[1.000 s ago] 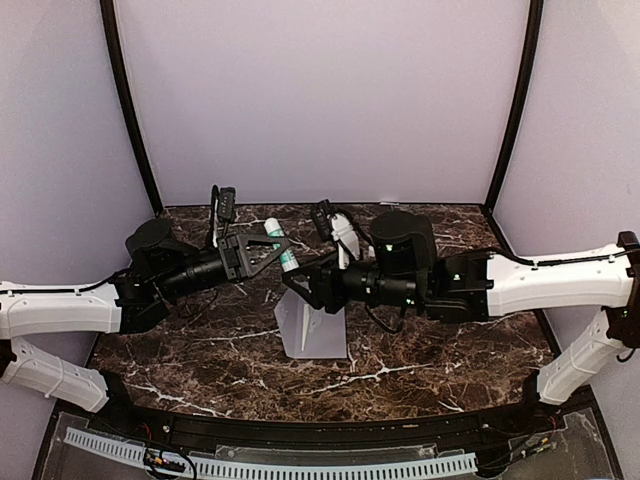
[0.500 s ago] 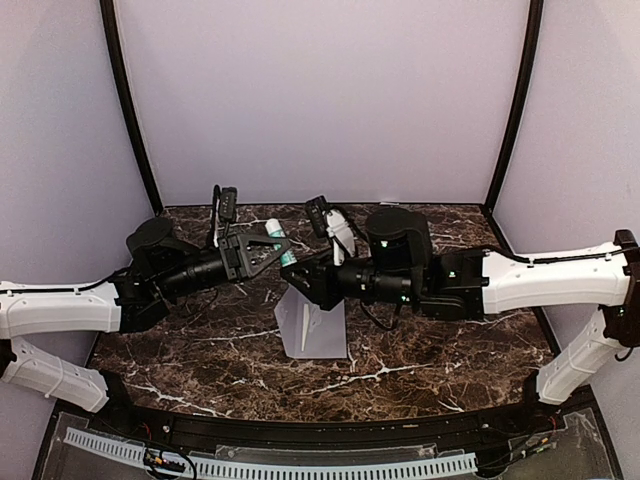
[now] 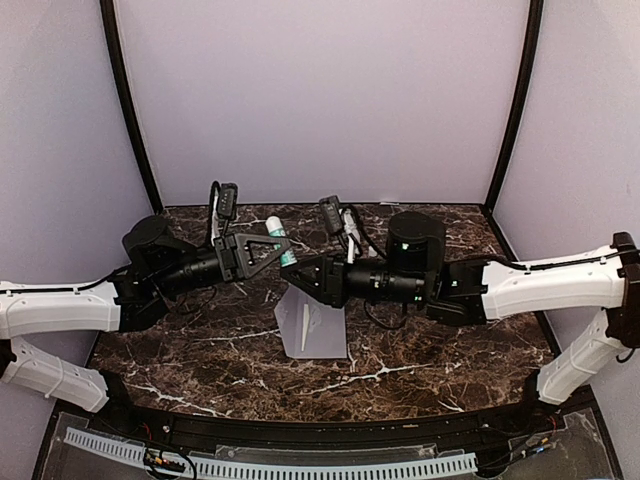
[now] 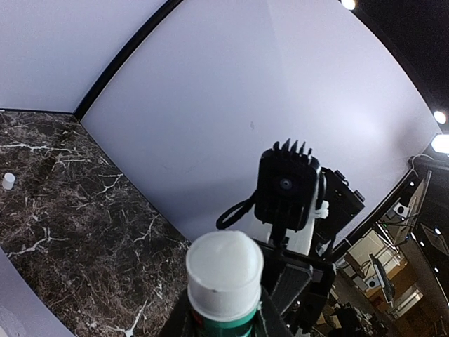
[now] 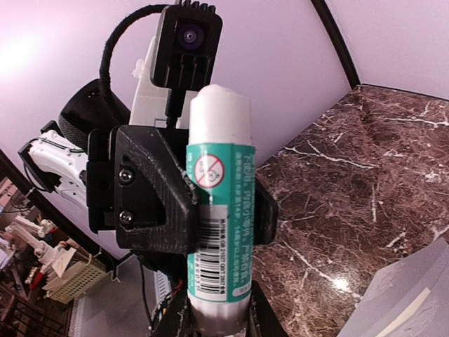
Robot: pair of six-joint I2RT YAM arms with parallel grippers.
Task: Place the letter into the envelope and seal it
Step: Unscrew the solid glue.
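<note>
A green-and-white glue stick (image 3: 283, 246) hangs above the table between both grippers. My left gripper (image 3: 280, 252) is shut on its middle. In the left wrist view its white end (image 4: 224, 270) points at the camera between my left gripper's (image 4: 223, 324) fingers. My right gripper (image 3: 298, 270) is shut on its lower end, and in the right wrist view the stick (image 5: 216, 210) rises from my right gripper (image 5: 217, 319). The grey envelope (image 3: 315, 325) lies flat on the table below, a pale strip on it. It also shows in the right wrist view (image 5: 414, 295). The letter is not in view.
The dark marble table (image 3: 430, 350) is ringed by lilac walls (image 3: 320, 100) with black corner posts. A small white cap-like piece (image 4: 8, 180) stands on the marble far from the envelope. The two wrists almost meet over the table's middle.
The right arm's elbow has swung to the right and its gripper has risen a little to the glue stick's lower end. The left gripper and stick have hardly moved.
</note>
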